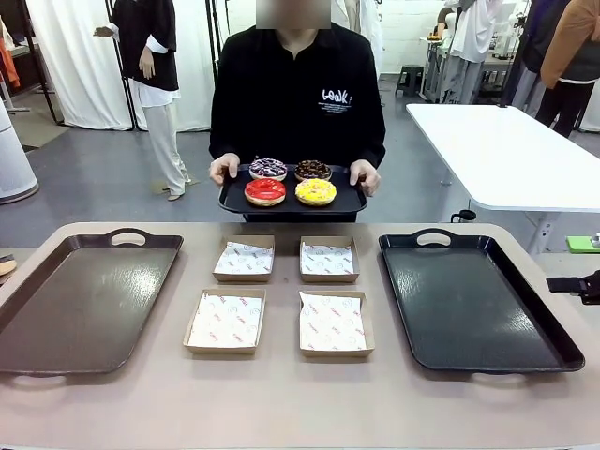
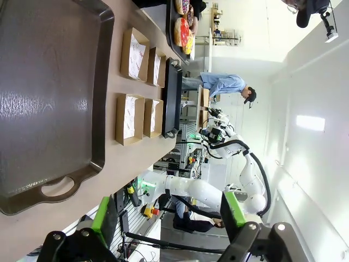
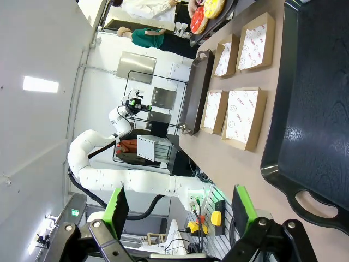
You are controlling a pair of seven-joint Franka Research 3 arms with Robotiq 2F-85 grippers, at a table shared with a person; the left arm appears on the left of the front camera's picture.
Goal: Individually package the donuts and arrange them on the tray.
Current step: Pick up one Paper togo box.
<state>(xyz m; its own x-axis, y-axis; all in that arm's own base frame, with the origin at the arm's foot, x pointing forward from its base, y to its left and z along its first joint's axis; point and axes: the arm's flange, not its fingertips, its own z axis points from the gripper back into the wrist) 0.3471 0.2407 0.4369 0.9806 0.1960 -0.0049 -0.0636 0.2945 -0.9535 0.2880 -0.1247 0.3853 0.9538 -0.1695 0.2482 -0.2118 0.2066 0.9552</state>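
Currently, left gripper point(image 2: 169, 215) spread and empty, right gripper point(image 3: 180, 204) spread and empty, four donuts point(image 1: 265, 191) on small tray point(image 1: 291, 208) between person's hands point(image 1: 223, 169), well beyond both grippers

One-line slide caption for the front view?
Person holds a small black tray of four donuts beyond the table; four paper-lined boxes lie between two large dark trays.

Red donut point(image 1: 265, 191), yellow donut point(image 1: 316, 191), purple donut point(image 1: 268, 168) (white sprinkles), dark brown donut point(image 1: 313, 170), black tray point(image 1: 234, 200)
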